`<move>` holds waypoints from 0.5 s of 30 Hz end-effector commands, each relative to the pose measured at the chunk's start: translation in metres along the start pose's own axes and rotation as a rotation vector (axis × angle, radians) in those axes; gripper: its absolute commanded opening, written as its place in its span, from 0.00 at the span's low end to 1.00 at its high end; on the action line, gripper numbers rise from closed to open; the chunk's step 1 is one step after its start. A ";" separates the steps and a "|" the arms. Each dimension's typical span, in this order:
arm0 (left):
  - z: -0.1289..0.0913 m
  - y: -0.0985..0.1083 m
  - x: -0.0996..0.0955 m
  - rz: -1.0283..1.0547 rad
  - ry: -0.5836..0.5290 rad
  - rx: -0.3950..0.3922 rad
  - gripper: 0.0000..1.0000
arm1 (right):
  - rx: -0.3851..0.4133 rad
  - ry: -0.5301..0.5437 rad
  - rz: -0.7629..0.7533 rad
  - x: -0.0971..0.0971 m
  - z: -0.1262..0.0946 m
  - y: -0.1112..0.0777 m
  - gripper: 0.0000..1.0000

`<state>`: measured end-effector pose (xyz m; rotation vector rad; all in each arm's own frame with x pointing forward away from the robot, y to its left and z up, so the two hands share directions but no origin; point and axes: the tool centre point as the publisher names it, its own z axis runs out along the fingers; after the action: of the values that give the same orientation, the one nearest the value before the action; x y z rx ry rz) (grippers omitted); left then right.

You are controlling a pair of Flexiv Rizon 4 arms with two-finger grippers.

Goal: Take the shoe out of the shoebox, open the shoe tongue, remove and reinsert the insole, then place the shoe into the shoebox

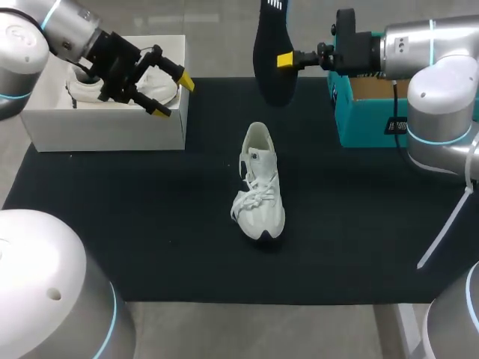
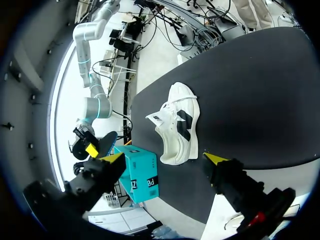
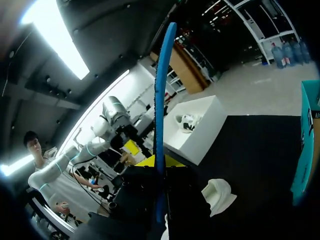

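Half done, I judge: shoe out, insole out; reinsertion and boxing remain.
I see the shoe lying mid-mat, well apart from the white shoebox; my right gripper pinches the insole aloft; my left gripper hangs spread open, empty, over the shoebox's front wall.

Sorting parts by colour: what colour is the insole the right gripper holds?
The insole is dark navy, near black; best in head view.
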<state>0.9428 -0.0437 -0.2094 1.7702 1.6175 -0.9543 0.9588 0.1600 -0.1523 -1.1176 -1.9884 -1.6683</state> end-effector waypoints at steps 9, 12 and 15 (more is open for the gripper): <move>0.000 0.000 0.000 0.001 0.003 0.000 1.00 | -0.035 -0.189 -0.127 -0.034 0.033 -0.014 0.00; 0.000 0.000 0.000 0.001 0.003 0.000 1.00 | -0.031 -0.195 -0.113 -0.044 0.038 -0.023 0.00; 0.000 0.000 0.000 0.001 0.003 0.000 1.00 | -0.015 -0.191 -0.095 -0.052 0.045 -0.033 0.00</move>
<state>0.9428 -0.0437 -0.2093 1.7704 1.6174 -0.9543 0.9769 0.1762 -0.2102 -1.2437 -2.1945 -1.6574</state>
